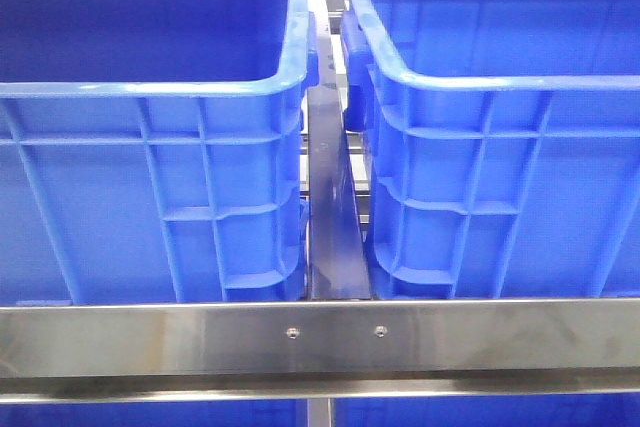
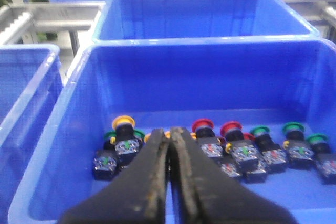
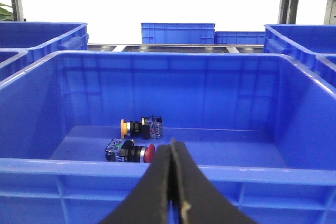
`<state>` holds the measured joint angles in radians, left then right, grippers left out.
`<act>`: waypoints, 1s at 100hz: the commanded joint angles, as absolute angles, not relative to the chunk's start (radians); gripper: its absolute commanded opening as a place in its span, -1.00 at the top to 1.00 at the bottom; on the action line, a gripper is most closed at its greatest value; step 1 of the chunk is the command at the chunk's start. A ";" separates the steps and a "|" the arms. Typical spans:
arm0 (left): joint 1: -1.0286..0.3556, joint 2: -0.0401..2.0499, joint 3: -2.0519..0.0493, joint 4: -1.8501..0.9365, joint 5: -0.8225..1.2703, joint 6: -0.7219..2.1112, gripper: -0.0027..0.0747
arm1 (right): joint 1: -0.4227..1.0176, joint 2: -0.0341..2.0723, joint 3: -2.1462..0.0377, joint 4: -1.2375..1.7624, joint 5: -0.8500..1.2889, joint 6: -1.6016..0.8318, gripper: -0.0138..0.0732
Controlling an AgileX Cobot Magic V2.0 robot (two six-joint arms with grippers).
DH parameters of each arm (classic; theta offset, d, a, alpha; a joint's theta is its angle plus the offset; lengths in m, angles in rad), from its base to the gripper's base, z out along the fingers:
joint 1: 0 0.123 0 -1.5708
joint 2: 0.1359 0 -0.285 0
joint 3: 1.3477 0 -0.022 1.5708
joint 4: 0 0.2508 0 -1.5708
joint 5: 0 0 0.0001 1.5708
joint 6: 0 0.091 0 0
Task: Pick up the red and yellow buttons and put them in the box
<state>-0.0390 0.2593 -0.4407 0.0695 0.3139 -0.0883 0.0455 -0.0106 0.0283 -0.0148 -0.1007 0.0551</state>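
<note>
In the left wrist view a blue bin [image 2: 79, 129] holds a row of push buttons: a yellow one [image 2: 124, 123], red ones [image 2: 202, 126] [image 2: 231, 128] and several green ones [image 2: 293, 128]. My left gripper [image 2: 170, 131] is shut and empty, above the bin's near side, its tips in front of the row. In the right wrist view another blue bin [image 3: 168, 174] holds one yellow button [image 3: 137, 127] and one red button [image 3: 131, 152] lying on their sides. My right gripper [image 3: 171, 144] is shut and empty, over that bin's near rim. Neither gripper shows in the front view.
The front view shows two tall blue bins, left [image 1: 150, 177] and right [image 1: 500, 177], with a narrow gap and a dark rail [image 1: 333, 217] between them, behind a steel shelf bar [image 1: 320, 337]. More blue bins [image 2: 205, 17] and metal racking stand behind.
</note>
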 commanded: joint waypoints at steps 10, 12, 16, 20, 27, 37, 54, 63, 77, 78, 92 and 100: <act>-0.040 0.171 -0.342 0.144 0.118 -0.117 0.98 | 0.048 -0.032 0.027 -0.026 -0.178 0.056 0.84; -0.040 0.161 -0.328 0.149 0.115 -0.115 0.98 | 0.048 -0.032 0.027 -0.026 -0.178 0.056 0.84; -0.040 0.131 -0.299 0.155 0.115 -0.115 0.98 | 0.048 -0.032 0.027 -0.026 -0.178 0.056 0.84; -0.040 0.102 -0.275 0.158 0.115 -0.115 0.98 | 0.048 -0.032 0.027 -0.026 -0.178 0.056 0.84; -0.040 0.053 -0.228 0.172 0.110 -0.115 0.98 | 0.048 -0.032 0.027 -0.026 -0.178 0.056 0.84; -0.040 -0.004 -0.159 0.182 0.106 -0.115 0.98 | 0.048 -0.032 0.027 -0.026 -0.178 0.056 0.84; -0.040 -0.039 -0.069 0.192 0.032 -0.115 0.98 | 0.048 -0.032 0.027 -0.026 -0.178 0.056 0.84; -0.040 -0.039 -0.031 0.194 -0.029 -0.115 0.98 | 0.048 -0.032 0.027 -0.026 -0.178 0.056 0.84; -0.040 -0.039 0.008 0.194 -0.106 -0.115 0.98 | 0.048 -0.032 0.027 -0.026 -0.178 0.056 0.84; -0.040 -0.039 0.008 0.194 -0.100 -0.115 0.98 | 0.048 -0.032 0.027 -0.026 -0.178 0.056 0.84; -0.040 -0.039 0.008 0.148 -0.101 -0.115 0.98 | 0.048 -0.032 0.027 -0.026 -0.178 0.056 0.84; -0.040 -0.039 0.008 0.106 -0.101 -0.115 0.98 | 0.048 -0.032 0.027 -0.026 -0.178 0.056 0.84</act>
<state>-0.0390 -0.0054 0.0014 0.1540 -0.0149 -0.1038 0.0455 -0.0106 0.0283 -0.0148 -0.1007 0.0570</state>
